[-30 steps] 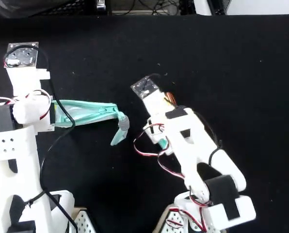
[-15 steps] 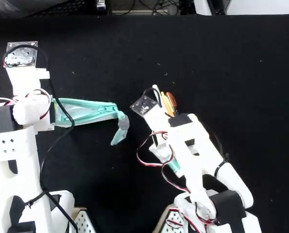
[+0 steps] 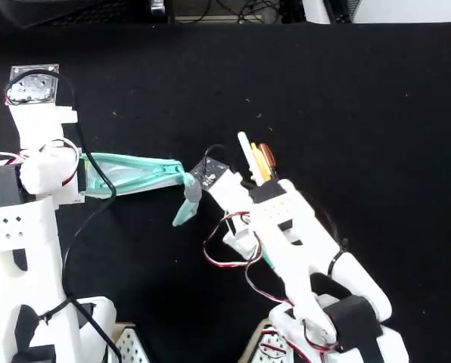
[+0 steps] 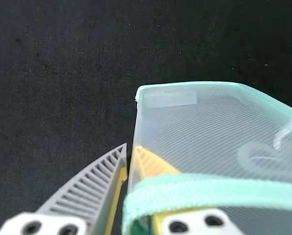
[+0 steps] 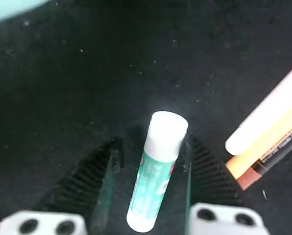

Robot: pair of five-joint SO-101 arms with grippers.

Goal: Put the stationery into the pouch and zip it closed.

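Two white arms stood at the near edge of a black, matte, lint-flecked tabletop [image 3: 377, 113]. The tabletop ran wide and dark toward its far edge and out to the right of them. The left arm [image 3: 29, 227] rose along the left border, and the right arm [image 3: 301, 242] leaned inward over the middle.

Between them stretched the pouch [image 3: 131, 175], a long soft case of translucent ribbed mesh trimmed in teal, lying edge-up across the tabletop. A teal tab [image 3: 188, 203] drooped from its free end, just beside the right arm's wrist.

The left hand [image 4: 130, 152] was closed on the pouch's near end. Its grey ribbed finger [image 4: 94, 183] pressed the outer wall, and the yellow one showed through the mesh.

The right hand [image 5: 152, 141] hung near the pouch's free end, its dark ribbed fingers open on either side of a glue stick [image 5: 156, 181]. The stick was a smooth teal cylinder with a white rounded cap, lying on the tabletop.

Three slim markers [image 3: 257, 157], white, orange and brown, lay side by side and touching on the tabletop. They were just beyond the right hand and apart from the pouch.
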